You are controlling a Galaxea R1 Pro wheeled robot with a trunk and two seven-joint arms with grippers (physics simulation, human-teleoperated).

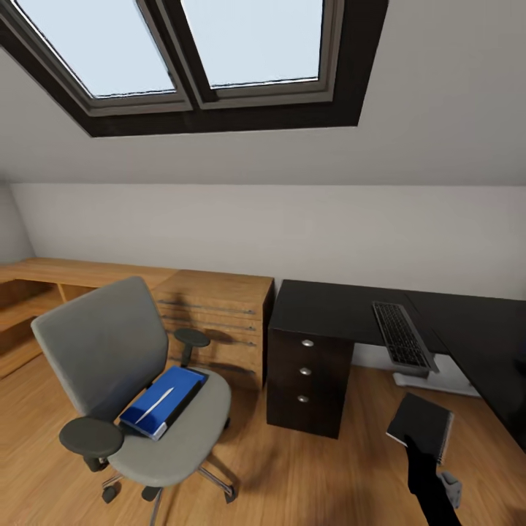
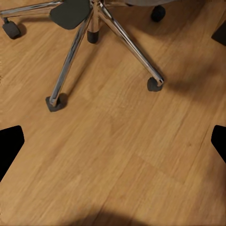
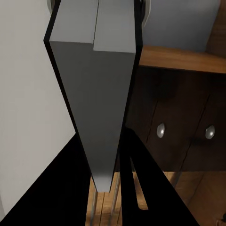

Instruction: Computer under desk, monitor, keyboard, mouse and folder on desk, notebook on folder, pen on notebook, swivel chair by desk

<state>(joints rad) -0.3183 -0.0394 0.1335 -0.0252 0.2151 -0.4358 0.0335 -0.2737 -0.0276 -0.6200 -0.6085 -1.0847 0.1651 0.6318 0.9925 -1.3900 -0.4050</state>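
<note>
1. The right gripper point(image 1: 422, 447), lower right of the head view, is clamped on the notebook point(image 1: 421, 426).
2. The left gripper point(image 2: 113, 141) fingers are spread wide over bare floor, holding nothing.
3. The folder point(image 1: 165, 401) sits on the swivel chair point(image 1: 124, 358) at lower left, with what's probably the pen point(image 1: 159, 403) on it.
4. The keyboard point(image 1: 402, 334) is already on the desk point(image 1: 329, 307), right of centre.
5. I'd say the folder needs to go to the desk first, and the notebook gets stacked after.

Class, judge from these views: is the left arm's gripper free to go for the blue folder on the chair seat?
Probably yes: the left gripper is open and empty above bare floor by the swivel chair, and only a pen lies on the folder.
</note>
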